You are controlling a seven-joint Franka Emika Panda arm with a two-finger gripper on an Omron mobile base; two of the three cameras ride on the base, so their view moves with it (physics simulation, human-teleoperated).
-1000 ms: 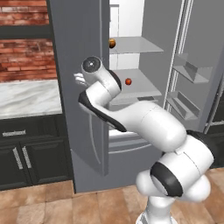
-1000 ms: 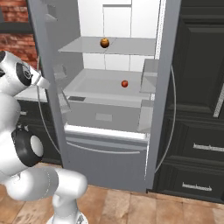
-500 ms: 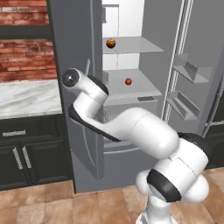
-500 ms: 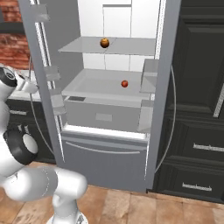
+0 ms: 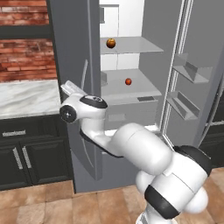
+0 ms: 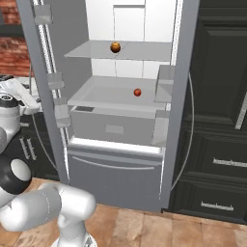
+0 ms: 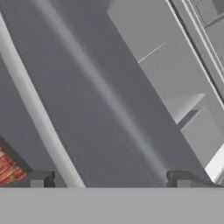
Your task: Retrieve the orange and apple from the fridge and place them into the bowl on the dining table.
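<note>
The tall grey fridge (image 6: 116, 183) stands open, both doors swung wide. The small bright orange ball (image 6: 115, 47) sits on the top shelf. The small dark red apple (image 6: 137, 92) sits on the shelf below. The arm's gripper (image 7: 109, 178), jaws wide apart and holding nothing, is beside the long thin door handle (image 7: 39, 118)

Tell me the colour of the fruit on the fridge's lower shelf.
Dark red: the apple on the lower shelf; clearest in the right base view.

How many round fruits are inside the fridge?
2. The orange sits on the upper shelf, the apple on the shelf below it. More could be hidden behind the doors.
</note>
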